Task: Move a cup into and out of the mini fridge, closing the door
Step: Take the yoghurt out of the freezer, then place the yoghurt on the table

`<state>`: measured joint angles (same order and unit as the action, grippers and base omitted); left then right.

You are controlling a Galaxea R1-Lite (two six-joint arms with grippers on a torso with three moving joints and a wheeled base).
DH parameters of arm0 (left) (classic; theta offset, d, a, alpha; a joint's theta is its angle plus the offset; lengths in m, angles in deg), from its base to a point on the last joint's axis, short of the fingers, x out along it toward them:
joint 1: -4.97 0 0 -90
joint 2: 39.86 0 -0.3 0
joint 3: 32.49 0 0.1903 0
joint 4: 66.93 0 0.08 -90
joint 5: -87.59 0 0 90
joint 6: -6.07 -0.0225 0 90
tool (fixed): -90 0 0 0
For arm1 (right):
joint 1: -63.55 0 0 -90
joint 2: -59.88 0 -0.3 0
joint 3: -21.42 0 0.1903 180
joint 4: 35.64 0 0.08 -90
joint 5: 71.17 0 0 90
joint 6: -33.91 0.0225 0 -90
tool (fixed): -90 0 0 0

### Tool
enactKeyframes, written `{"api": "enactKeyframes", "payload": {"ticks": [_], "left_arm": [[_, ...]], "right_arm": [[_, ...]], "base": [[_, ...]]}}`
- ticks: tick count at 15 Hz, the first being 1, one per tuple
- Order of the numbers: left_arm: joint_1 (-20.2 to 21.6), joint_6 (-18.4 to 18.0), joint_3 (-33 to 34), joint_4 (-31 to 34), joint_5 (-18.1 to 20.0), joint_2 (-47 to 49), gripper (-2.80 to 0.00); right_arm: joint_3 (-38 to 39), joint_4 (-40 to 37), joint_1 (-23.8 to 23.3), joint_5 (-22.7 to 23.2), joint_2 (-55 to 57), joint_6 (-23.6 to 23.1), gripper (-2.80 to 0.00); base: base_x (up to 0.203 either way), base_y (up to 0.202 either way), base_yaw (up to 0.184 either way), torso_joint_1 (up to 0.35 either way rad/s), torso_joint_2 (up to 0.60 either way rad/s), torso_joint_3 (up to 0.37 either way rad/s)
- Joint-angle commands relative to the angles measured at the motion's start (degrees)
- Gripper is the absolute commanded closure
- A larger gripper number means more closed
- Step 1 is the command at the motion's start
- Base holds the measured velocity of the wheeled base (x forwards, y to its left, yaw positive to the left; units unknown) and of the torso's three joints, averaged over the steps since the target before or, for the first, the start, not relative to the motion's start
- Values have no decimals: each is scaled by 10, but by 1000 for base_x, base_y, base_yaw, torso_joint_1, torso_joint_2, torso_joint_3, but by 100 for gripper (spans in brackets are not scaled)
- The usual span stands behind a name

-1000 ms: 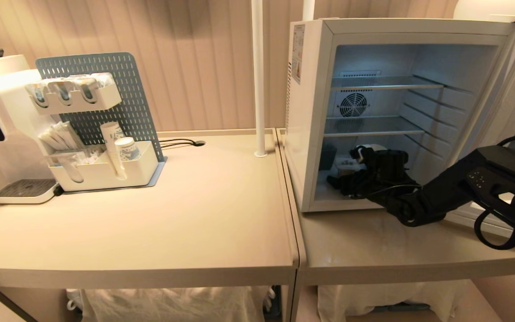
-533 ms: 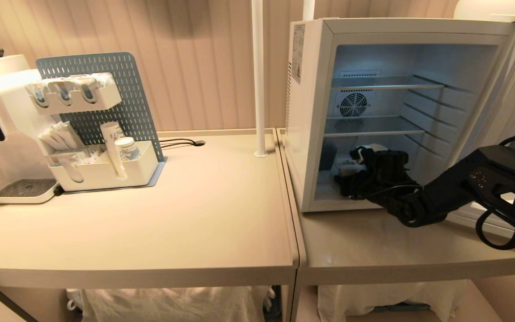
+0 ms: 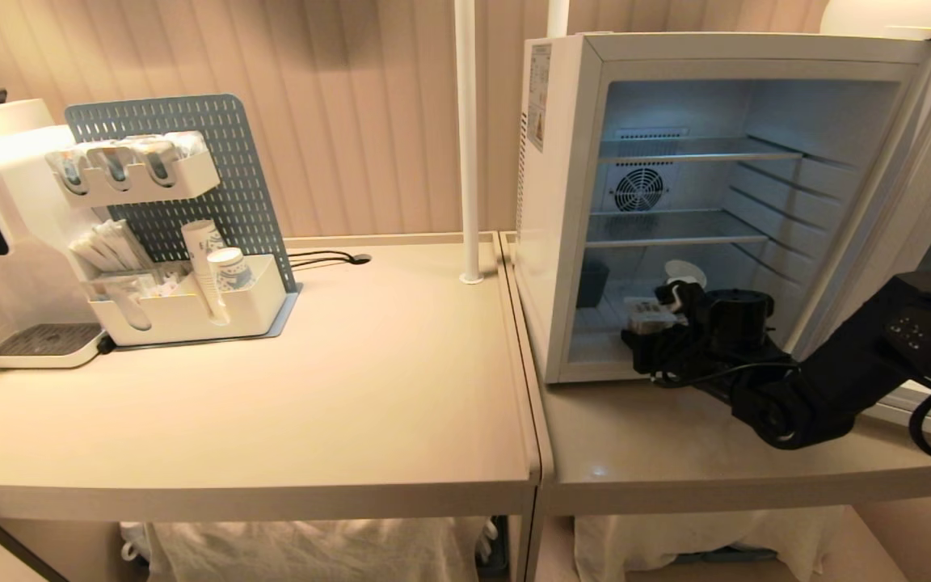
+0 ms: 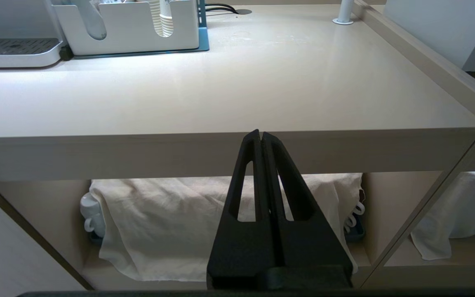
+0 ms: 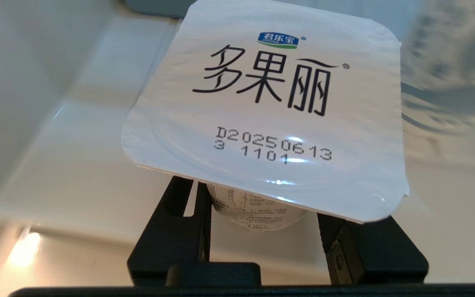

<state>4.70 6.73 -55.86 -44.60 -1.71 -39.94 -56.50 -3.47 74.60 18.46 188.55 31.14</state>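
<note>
**Q:** Figure: lower compartment of the mini fridge [image 3: 562, 202]. What is labelled?

**A:** (a) Right gripper [image 5: 258, 206], reaching into the fridge's bottom compartment just inside its front sill. The jaws are partly closed on a small plastic pot [image 5: 270, 103], gripping its tapered body under the overhanging lid.
(b) The cup [image 3: 685, 273]: judged to be the white round rim on the fridge floor, just behind the gripper. Its printed side is hidden.
(c) The door [image 3: 918, 162], swung wide at the fridge's right side.
(d) Left gripper [image 4: 261, 134], fingers pressed together and empty, parked well to the fridge's left, before the edge of the table [image 4: 262, 82].

**Q:** Materials and shapes?

**A:** The pot has a square, glossy foil lid with rounded corners and dark printed lettering, over thin printed plastic. The fridge lining is smooth and white, under two clear shelves [image 3: 676, 226].

**Q:** What could go wrong?

**A:** Three risks, all judged.
1. The item gripped is the pot, not the cup, so the task's own thing may be left inside.
2. The thin pot wall could buckle or slip between hard fingers, since the lid sits tilted.
3. The cup stands close behind the wrist, and a sideways sweep might tip so light a thing.
</note>
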Motion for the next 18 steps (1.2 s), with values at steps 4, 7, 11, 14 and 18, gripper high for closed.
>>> {"api": "enactKeyframes", "payload": {"ticks": [4,7,11,14,18], "left_arm": [[0,0,0,0,0,0,0],[0,0,-1,0,0,0,0],[-1,0,0,0,0,0,0],[0,0,0,0,0,0,0],[0,0,0,0,0,0,0]], "right_arm": [[111,18,-1,7,-149,17,0],[185,6,1,12,-279,17,0],[256,-118,6,35,-535,19,0],[276,-307,7,50,-761,30,0],[289,-539,2,-13,-981,63,0]], "base": [[0,0,0,0,0,0],[0,0,0,0,0,0],[0,0,0,0,0,0],[0,0,0,0,0,0],[0,0,0,0,0,0]]}}
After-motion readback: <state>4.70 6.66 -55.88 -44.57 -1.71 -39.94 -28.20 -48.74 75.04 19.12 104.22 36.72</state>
